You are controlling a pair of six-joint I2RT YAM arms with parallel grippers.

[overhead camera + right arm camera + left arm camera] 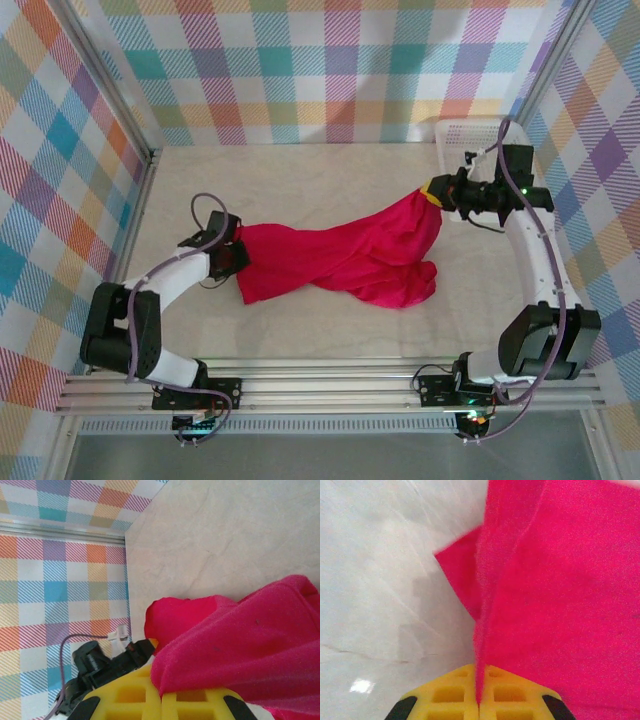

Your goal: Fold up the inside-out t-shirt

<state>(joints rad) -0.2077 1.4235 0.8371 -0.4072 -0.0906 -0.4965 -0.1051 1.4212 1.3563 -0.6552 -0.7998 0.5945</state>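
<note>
The bright red soft fabric t-shirt (340,262) lies twisted across the middle of the pale tabletop (300,180), left jaws pinched shut on a thin edge, right jaws shut on a bunch near the far right corner, so pulling apart may slip the thin edge free.

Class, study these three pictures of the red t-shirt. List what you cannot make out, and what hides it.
- Top view: t-shirt seams and tag, too small, lost in folds.
- Top view: basket contents, partly behind the right arm.
- Left wrist view: which part the left gripper pinches; cloth runs off the edge.
- Right wrist view: right gripper jaws' tips, draped by cloth.
</note>
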